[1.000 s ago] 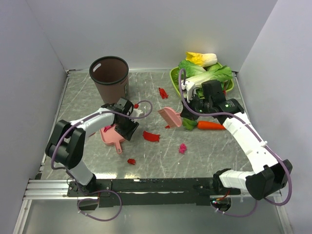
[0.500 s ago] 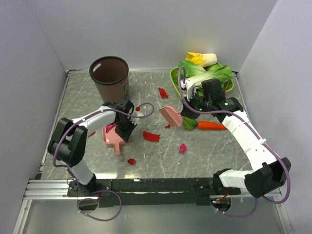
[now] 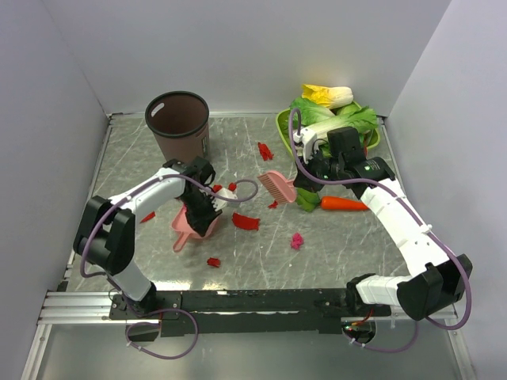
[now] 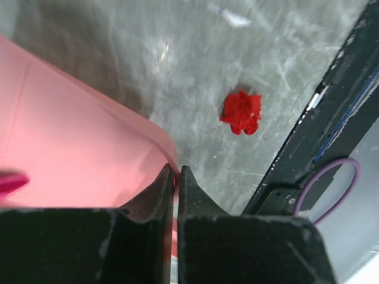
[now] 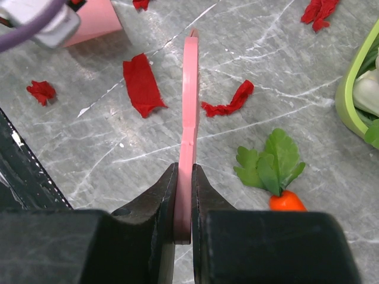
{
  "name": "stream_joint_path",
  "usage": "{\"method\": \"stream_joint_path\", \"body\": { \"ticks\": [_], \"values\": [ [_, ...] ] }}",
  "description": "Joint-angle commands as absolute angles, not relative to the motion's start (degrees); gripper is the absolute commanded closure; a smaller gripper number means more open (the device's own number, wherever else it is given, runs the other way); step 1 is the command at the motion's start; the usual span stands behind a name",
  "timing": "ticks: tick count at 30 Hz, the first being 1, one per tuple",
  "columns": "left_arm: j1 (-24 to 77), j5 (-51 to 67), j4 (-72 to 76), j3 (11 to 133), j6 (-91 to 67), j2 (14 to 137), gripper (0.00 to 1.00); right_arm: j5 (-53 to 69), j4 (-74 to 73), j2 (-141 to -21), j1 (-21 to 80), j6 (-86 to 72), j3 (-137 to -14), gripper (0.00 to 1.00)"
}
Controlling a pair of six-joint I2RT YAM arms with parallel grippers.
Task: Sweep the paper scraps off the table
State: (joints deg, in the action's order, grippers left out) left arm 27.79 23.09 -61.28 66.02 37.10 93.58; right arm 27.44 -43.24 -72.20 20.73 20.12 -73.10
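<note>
left tool (image 4: 173, 175) clenched the edge of the flat pink plastic dustpan (image 3: 188, 227); thin bite, pan could pivot under load. right tool (image 5: 183, 173) clenched the pink plastic comb-like brush (image 5: 190, 94); a hard stroke could flick the crumpled red paper scraps (image 3: 245, 222) past the pan. Scraps lay around the middle of the desk (image 3: 348, 253). The orange carrot (image 3: 343, 203) beside the brush could get dragged. A brown plastic cup (image 3: 177, 125) stood back-left, a green bowl of vegetables (image 3: 280, 125) back-right.

You've got the bucket (image 3: 177, 127) upper left and the bowl of greens (image 3: 280, 127) upper right. Centre-left is the dustpan (image 3: 192, 227), with the brush (image 3: 277, 187) to its right. The paper scraps (image 3: 245, 222) lie scattered between and below them on the table (image 3: 341, 245), and the carrot (image 3: 343, 203) is right of the brush.
</note>
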Motion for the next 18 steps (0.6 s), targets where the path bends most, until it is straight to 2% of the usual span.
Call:
{"method": "stream_joint_path", "body": {
  "ticks": [1, 5, 10, 18],
  "values": [
    [28.3, 28.4, -63.3, 71.2, 44.6, 94.6, 0.99, 27.6, -40.7, -72.3, 20.3, 21.0, -75.0, 1.0],
    [29.5, 25.3, -59.6, 73.3, 46.2, 96.3, 0.99, 27.6, -40.4, -72.7, 20.3, 21.1, -74.8, 1.0],
    [29.9, 23.0, -62.9, 74.0, 48.9, 98.0, 0.99, 27.3, -41.0, -72.5, 20.3, 21.6, -74.9, 1.0],
    [29.9, 16.5, -62.7, 61.8, 55.6, 87.7, 0.98, 27.0, -40.3, -71.7, 20.1, 21.9, -72.9, 1.0]
  ]
}}
